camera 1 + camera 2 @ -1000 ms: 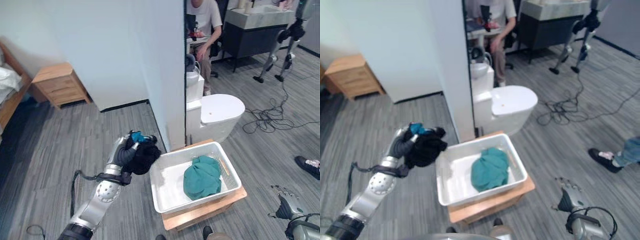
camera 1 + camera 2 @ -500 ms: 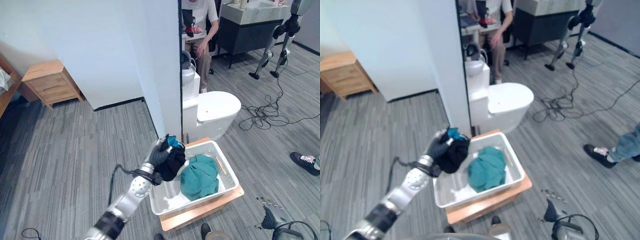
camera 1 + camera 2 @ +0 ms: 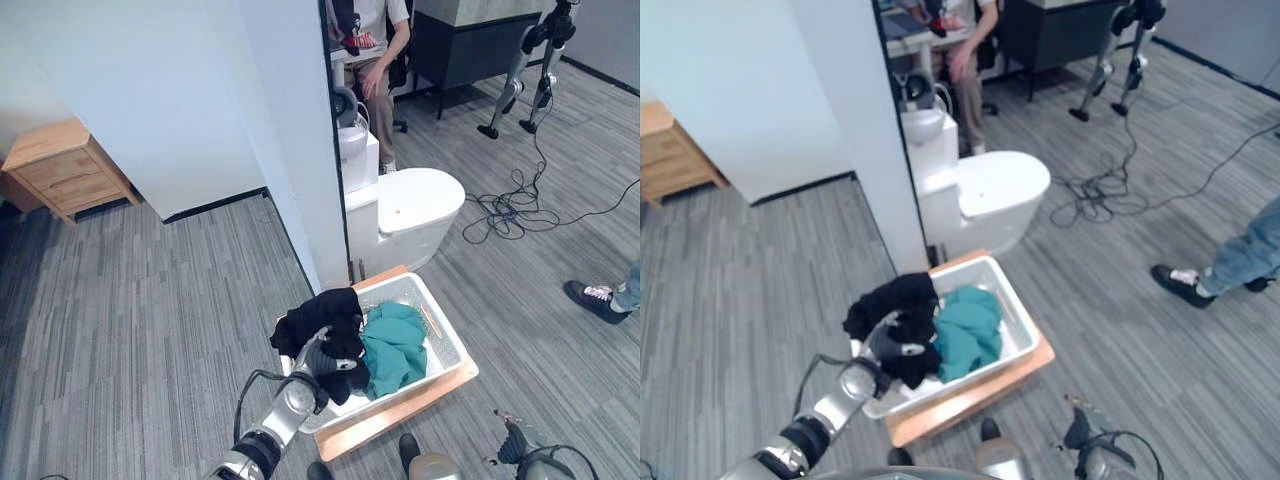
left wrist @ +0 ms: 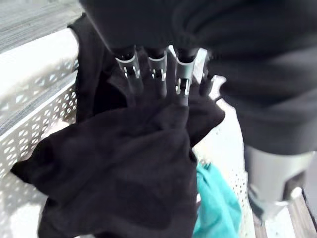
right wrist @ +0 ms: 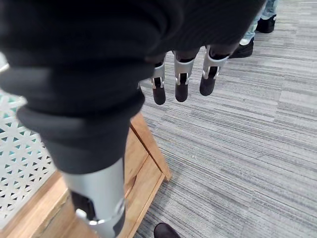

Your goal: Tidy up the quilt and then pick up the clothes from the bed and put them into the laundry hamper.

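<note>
The white perforated hamper (image 3: 418,287) stands on a low wooden platform (image 3: 404,413) with a teal garment (image 3: 395,340) inside. A black garment (image 3: 322,316) is draped over the hamper's left rim and partly into it. My left hand (image 3: 322,359) lies in the hamper against this cloth. In the left wrist view its fingers (image 4: 156,67) reach straight onto the black garment (image 4: 124,163), beside the hamper wall (image 4: 39,89) and the teal garment (image 4: 218,208). My right hand (image 3: 514,449) hangs low to the right of the platform, its fingers (image 5: 181,82) relaxed over the floor.
A white toilet (image 3: 405,215) stands just behind the hamper, beside a white partition wall (image 3: 290,130). A wooden nightstand (image 3: 60,170) is at far left. A person (image 3: 365,50) sits at the back. Cables (image 3: 510,205) lie on the floor, and a person's shoe (image 3: 590,295) is at right.
My left hand has carried the black garment right, from beside the hamper to over its left rim. The garment has spread out and the fingers have straightened. The camera has shifted too.
</note>
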### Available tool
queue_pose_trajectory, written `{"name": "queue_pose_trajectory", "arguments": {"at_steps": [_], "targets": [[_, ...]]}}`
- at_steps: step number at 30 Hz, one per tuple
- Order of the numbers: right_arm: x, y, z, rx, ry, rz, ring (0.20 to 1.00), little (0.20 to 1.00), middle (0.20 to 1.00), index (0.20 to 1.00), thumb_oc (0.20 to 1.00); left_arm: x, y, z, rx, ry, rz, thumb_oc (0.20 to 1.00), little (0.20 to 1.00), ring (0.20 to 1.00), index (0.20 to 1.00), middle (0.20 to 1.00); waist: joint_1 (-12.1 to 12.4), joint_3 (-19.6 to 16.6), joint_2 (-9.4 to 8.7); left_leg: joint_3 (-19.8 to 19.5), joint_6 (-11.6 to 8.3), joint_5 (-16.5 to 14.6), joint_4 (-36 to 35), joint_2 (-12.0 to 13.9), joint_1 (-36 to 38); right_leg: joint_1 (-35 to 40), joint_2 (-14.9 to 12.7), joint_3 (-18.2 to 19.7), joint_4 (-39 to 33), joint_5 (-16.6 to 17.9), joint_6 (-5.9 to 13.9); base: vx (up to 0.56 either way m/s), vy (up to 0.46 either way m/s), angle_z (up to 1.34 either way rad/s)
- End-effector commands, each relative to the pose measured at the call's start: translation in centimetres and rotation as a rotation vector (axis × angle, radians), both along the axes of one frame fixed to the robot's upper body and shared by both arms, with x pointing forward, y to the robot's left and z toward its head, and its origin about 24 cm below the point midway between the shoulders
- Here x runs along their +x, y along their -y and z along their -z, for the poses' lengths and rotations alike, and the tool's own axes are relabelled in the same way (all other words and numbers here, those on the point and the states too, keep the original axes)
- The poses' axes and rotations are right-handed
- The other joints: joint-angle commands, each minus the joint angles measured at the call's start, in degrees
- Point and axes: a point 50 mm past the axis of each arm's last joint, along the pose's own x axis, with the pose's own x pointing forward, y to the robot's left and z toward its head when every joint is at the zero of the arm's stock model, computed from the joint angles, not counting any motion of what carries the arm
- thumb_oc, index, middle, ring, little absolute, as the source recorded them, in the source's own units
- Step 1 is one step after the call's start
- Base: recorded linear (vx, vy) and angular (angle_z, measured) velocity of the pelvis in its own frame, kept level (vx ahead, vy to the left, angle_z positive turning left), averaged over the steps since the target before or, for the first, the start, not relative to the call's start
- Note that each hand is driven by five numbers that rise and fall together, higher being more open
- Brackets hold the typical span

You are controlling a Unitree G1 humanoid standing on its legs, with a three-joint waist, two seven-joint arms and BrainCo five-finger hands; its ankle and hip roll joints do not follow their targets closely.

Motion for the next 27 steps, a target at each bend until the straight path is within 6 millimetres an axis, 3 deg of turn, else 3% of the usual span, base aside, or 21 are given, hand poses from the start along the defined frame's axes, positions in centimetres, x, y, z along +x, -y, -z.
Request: {"name": "queue_pose_trajectory", "arguments": {"at_steps": [1,7,8,9,10,11,12,15,16,19,27], "targets": [[1.3,-0.3,-0.4,0.057,0.061,0.049,1.000,1.000,1.000,1.000,1.000,2.3,-1.6,-3.1,-0.089,0.188,-0.098,1.000,1.000,1.000,1.000,1.000,2.2,0.2,-2.23,-3.2,-5.85,-5.2,0.1,4.8,5.6,0.2,-1.9,-2.0,0.2,-6.4,3.35,0.00,-0.044,0.14],[1.7,-0.7,-0.7,0.087,0.100,0.037,1.000,1.000,1.000,1.000,1.000,0.4,-8.2,-5.1,-0.183,0.340,-0.383,1.000,1.000,1.000,1.000,1.000,6.0,0.4,-2.58,-5.7,-6.03,-4.4,0.1,4.7,5.2,1.8,-2.1,-4.5,0.2,-6.7,3.39,-0.01,-0.025,0.25],[1.7,-0.7,-0.7,0.088,0.100,0.036,1.000,1.000,1.000,1.000,1.000,0.4,-8.2,-5.1,-0.183,0.340,-0.384,1.000,1.000,1.000,1.000,1.000,5.9,0.4,-2.62,-5.8,-6.03,-4.4,0.1,4.7,5.2,1.8,-2.2,-4.6,0.2,-6.7,3.40,-0.08,0.011,0.20],[2.2,-0.4,-0.7,0.085,0.102,0.091,1.000,1.000,1.000,1.000,1.000,-0.4,-9.2,-4.2,-0.196,0.312,-0.492,1.000,1.000,1.000,1.000,1.000,7.6,0.8,-2.49,-7.3,-5.73,-3.8,0.1,4.3,4.4,2.0,-2.4,-5.7,0.2,-6.5,3.58,-0.06,0.017,0.24],[2.2,-0.4,-0.7,0.085,0.102,0.091,1.000,1.000,1.000,1.000,1.000,-0.4,-9.2,-4.2,-0.196,0.313,-0.492,1.000,1.000,1.000,1.000,1.000,7.6,0.9,-2.49,-7.4,-5.72,-3.8,0.1,4.3,4.4,2.0,-2.5,-5.7,0.2,-6.6,3.59,-0.09,0.020,0.37],[2.5,-0.1,-0.8,0.093,0.121,0.140,1.000,1.000,1.000,1.000,1.000,-1.5,-8.8,-2.3,-0.199,0.225,-0.541,1.000,1.000,1.000,1.000,1.000,9.1,1.5,-2.15,-9.1,-5.43,-3.7,0.4,3.8,3.8,2.6,-3.0,-7.4,0.2,-6.8,3.70,-0.03,0.003,0.49],[2.5,-0.1,-0.8,0.093,0.122,0.140,1.000,1.000,1.000,1.000,1.000,-1.5,-8.8,-2.3,-0.199,0.225,-0.541,1.000,1.000,1.000,1.000,1.000,9.0,1.6,-2.15,-9.1,-5.43,-3.7,0.4,3.8,3.8,2.6,-3.0,-7.5,0.2,-6.8,3.70,-0.03,0.003,0.46],[2.0,-0.1,-0.6,0.156,0.172,0.308,1.000,1.000,1.000,1.000,1.000,-4.7,-8.3,2.2,-0.128,-0.015,-0.597,1.000,1.000,1.000,1.000,1.000,12.0,2.1,-1.44,-11.0,-5.04,-3.8,0.2,3.3,3.8,3.9,-3.6,-10.5,0.2,-6.8,4.04,0.05,0.025,0.43],[2.0,-0.1,-0.6,0.156,0.173,0.309,1.000,1.000,1.000,1.000,1.000,-4.7,-8.3,2.2,-0.128,-0.015,-0.596,1.000,1.000,1.000,1.000,1.000,12.0,2.1,-1.44,-11.0,-5.03,-3.8,0.2,3.3,3.8,3.9,-3.6,-10.5,0.2,-6.8,4.05,0.02,0.051,0.44],[1.8,-0.4,-0.4,0.150,0.172,0.339,1.000,1.000,1.000,1.000,1.000,-7.7,-9.1,4.8,-0.029,-0.192,-0.629,1.000,1.000,1.000,1.000,1.000,13.8,3.1,-1.26,-11.8,-4.87,-3.8,0.1,3.0,3.5,4.1,-3.7,-11.4,0.2,-7.0,4.28,-0.02,0.071,0.16],[-0.6,0.3,1.2,0.141,0.010,0.401,1.000,1.000,1.000,1.000,1.000,-10.6,-8.9,6.9,-0.015,-0.391,-0.572,1.000,1.000,1.000,1.000,1.000,16.2,3.7,-2.47,-12.8,-4.47,-4.2,0.1,2.4,3.1,4.3,-3.9,-11.8,0.2,-7.1,4.35,-0.02,0.036,0.07]]}}
